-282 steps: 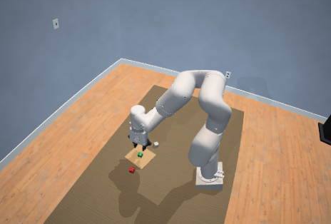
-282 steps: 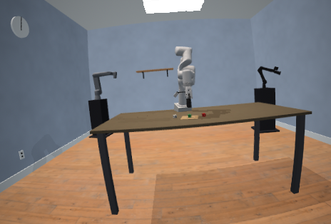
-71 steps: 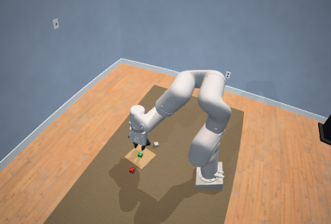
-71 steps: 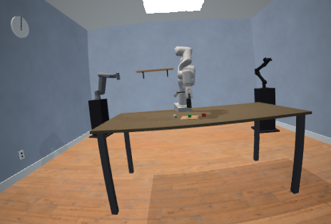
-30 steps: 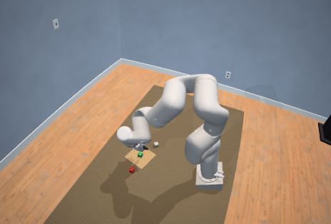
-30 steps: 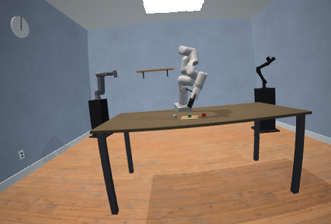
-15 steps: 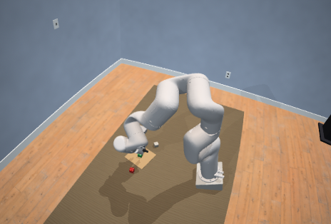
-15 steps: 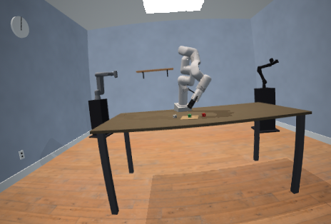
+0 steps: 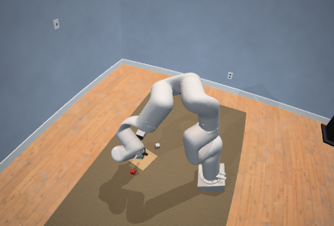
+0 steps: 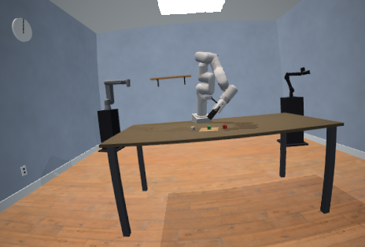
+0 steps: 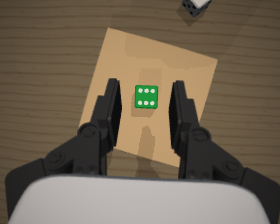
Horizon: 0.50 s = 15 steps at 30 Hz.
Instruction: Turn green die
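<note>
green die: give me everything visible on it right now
The green die is a small glossy green cube with white pips. Six pips face the wrist camera, in two rows of three. It lies flat on the tan mat, well inside its edges and turned a little from them. The gripper hangs above it, open, a finger on each side, neither touching it.

- green die (image 11: 146, 96) sits between the gripper (image 11: 145, 101) fingers, free gap each side
- white die (image 11: 195, 6) off the mat (image 11: 191, 75), well apart
- red die (image 9: 133, 171) near the mat, not blocking
</note>
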### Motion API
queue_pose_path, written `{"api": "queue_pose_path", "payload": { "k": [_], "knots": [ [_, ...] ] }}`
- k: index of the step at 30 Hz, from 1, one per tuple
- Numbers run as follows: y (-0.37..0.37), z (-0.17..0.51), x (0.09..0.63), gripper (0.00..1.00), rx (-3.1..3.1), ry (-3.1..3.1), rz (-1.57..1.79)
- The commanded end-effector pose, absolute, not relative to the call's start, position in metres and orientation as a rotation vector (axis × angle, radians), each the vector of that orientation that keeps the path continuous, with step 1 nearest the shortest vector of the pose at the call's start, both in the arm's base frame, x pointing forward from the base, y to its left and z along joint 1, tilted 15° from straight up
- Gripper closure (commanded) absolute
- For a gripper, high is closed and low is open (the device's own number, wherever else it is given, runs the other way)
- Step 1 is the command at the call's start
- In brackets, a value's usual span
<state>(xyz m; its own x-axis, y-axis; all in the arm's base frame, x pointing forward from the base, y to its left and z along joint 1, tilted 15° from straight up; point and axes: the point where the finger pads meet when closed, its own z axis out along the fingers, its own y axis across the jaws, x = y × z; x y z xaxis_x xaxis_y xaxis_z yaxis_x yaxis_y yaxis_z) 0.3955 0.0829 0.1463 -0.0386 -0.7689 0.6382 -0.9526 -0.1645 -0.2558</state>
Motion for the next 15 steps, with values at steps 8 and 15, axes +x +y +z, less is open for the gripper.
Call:
{"api": "queue_pose_path", "payload": {
  "k": [8, 15],
  "knots": [
    [0.0835, 0.1468, 0.3963, 0.58, 1.970, -1.834, 1.005],
    [0.0836, 0.1457, 0.3965, 0.58, 1.970, -1.834, 1.005]
  ]
}}
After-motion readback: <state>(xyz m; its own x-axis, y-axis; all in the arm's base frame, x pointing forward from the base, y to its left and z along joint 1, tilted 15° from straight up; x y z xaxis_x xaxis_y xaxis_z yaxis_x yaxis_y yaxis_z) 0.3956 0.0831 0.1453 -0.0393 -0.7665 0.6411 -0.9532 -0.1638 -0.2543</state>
